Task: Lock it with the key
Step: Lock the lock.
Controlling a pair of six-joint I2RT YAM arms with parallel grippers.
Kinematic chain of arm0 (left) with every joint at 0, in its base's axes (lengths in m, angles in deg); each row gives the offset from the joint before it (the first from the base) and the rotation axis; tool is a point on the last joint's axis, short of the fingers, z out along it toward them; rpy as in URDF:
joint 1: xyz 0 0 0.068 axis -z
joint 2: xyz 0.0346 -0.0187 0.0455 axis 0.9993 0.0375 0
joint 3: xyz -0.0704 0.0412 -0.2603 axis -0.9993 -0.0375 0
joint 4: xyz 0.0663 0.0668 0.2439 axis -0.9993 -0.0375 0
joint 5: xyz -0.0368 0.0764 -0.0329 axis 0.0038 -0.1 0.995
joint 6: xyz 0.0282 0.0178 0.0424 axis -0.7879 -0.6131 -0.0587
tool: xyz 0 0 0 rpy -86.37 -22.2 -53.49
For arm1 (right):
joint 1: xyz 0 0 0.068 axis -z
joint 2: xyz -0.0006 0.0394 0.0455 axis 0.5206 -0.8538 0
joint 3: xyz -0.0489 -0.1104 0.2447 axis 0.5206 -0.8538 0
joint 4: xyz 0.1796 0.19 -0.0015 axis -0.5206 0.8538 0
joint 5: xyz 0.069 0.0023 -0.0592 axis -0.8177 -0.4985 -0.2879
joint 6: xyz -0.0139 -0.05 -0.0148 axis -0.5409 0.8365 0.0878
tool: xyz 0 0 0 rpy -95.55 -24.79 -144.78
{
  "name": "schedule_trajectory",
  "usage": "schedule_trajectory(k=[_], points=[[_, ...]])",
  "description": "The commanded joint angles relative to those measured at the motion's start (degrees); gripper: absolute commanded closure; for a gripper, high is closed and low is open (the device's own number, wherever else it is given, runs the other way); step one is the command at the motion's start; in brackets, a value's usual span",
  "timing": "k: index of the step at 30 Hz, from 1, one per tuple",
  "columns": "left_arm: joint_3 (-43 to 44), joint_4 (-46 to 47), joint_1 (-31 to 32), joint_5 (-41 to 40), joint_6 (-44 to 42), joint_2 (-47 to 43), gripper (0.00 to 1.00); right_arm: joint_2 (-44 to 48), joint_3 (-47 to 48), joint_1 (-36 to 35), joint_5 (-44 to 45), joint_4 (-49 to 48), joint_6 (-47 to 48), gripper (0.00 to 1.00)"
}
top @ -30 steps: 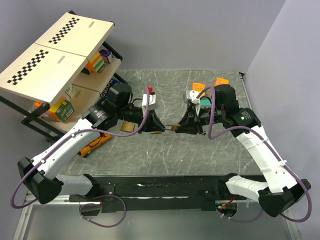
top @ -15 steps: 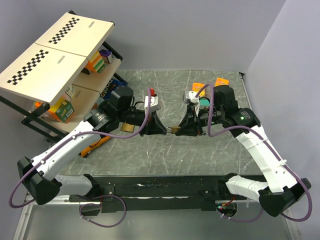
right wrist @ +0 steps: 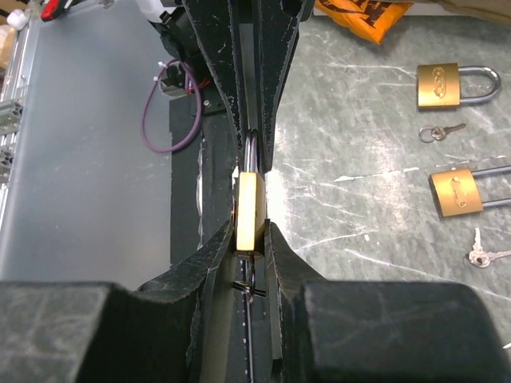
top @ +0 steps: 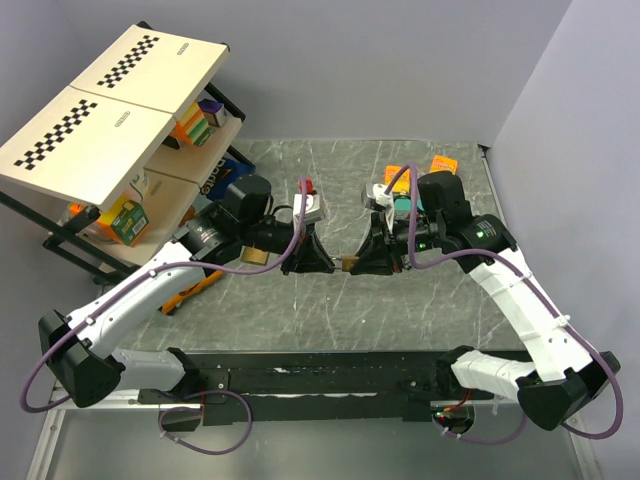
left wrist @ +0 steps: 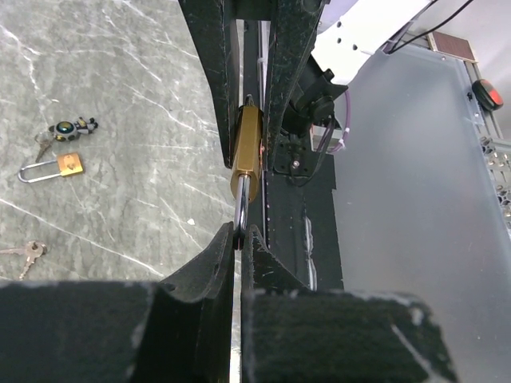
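1. Grippers are counted at two, and they are met tip to tip above the bench (top: 330, 310).
2. The right gripper (right wrist: 249, 230) is closed narrowly on the brass body of the held padlock (right wrist: 248, 209), which is gripped edge-on between its fingers.
3. The left gripper (left wrist: 239, 237) is pinched almost fully together on the shackle (left wrist: 239, 209) of that one padlock, directly ahead of the right gripper's tips.
4. A thin dark loop (right wrist: 250, 289) is seen just behind the padlock body, between the right gripper's fingers. What it is cannot be told.
5. The key (left wrist: 70, 127), one dark bunch, is seen lying on the bench, well apart from the left gripper and off to the left of its fingers in the left wrist view.
6. One small padlock (left wrist: 67, 163) is laid just beside the key, on the side nearer the left gripper.
7. One loose key pair (left wrist: 24, 252) is seen nearer the camera, also to the left of the left gripper.
8. Two larger padlocks are seen well to the right of the right gripper in its own view: the far padlock (right wrist: 438, 84) and the near padlock (right wrist: 455, 191).
9. Two more key sets are counted there: a ringed key set (right wrist: 437, 132) between those two padlocks, and a plain key set (right wrist: 481, 256) in front of the near one.
10. Padlocks are thus counted at four: one held and three on the bench.
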Motion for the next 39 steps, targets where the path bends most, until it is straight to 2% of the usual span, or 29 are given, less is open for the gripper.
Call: schedule_trajectory(k=[1,14,17,18,19,22,25,31,35,39], points=[[0.9,16.2,4.7,3.2,1.3,2.4,0.99,-1.8,0.3,-5.4,-6.8,-13.4,-2.0,1.0],[-0.7,19.1,5.0,3.7,4.7,2.6,0.99,-3.1,0.6,-6.3,-6.5,-16.2,-4.3,1.0],[-0.9,18.3,2.5,4.8,6.2,1.9,0.99,-2.6,0.6,-5.9,-5.5,-14.0,-3.1,1.0],[-1.4,18.2,1.4,5.3,7.0,1.3,0.95,-2.3,0.3,-5.2,-5.4,-13.9,-3.7,1.0],[-1.6,18.1,0.0,5.6,8.3,0.9,0.83,-1.5,-0.1,-3.5,-5.3,-14.0,-4.3,1.0],[-2.5,17.5,-5.2,6.1,10.2,-1.4,0.62,0.4,-2.5,1.8,-5.0,-17.0,-8.6,1.0],[-4.0,20.0,-10.2,7.8,13.8,-3.6,0.51,2.5,-5.8,6.3,-5.2,-23.5,-15.4,1.0],[-5.9,26.2,-12.0,9.6,19.9,-4.2,0.44,4.8,-11.2,6.9,-6.2,-34.9,-27.2,1.0],[-5.6,28.9,-12.0,9.9,22.2,-2.7,0.43,5.2,-11.7,6.9,-6.5,-36.7,-29.5,1.0],[-5.6,32.5,-11.9,10.7,25.6,-1.3,0.47,5.7,-11.4,6.1,-6.6,-37.5,-29.9,1.0]])
